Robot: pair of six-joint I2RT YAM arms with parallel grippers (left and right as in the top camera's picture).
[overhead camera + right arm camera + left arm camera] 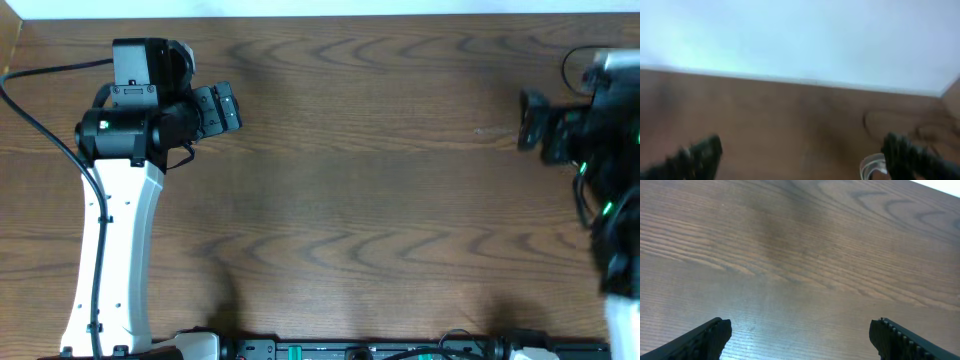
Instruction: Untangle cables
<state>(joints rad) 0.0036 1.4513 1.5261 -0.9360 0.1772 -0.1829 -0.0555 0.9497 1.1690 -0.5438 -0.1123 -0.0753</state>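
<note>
Black cords show in the overhead view. A small whitish loop (871, 166) lies blurred at the bottom of the right wrist view, beside the right finger; I cannot tell whether it is the white cable. My left gripper (228, 108) (800, 336) is open and empty over bare wood at the far left. My right gripper (528, 122) (802, 152) is at the far right edge, its fingers wide apart with nothing between them.
The brown wooden table (350, 200) fills the overhead view. Thick black arm wires (40, 120) run along the left arm and loop by the right arm (572, 60). The table's far edge (790, 80) meets a pale wall in the right wrist view.
</note>
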